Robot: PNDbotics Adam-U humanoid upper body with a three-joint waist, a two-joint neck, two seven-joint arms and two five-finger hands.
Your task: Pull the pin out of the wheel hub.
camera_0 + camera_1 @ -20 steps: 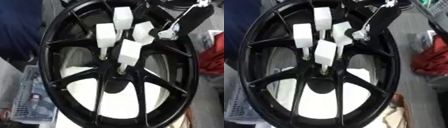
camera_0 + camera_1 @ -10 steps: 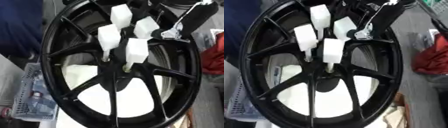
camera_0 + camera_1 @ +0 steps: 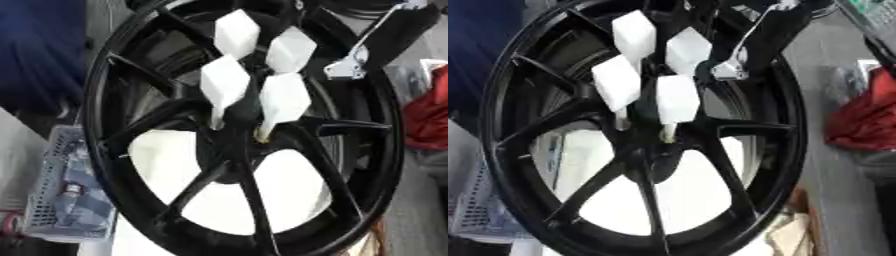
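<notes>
black right arm [image 3: 776, 30] with a silver bracket [image 3: 730, 68] and rod

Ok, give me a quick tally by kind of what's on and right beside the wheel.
White-handled pins in the hub: 4
Black wheel: 1
Grey mesh basket at lower left: 1
Red item at right: 1
Total: 7

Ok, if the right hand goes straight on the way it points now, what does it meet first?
Probably the white block head of the lower-right pin, just down-left of the right hand, before the wheel hub. Depth between them is unclear.
</notes>
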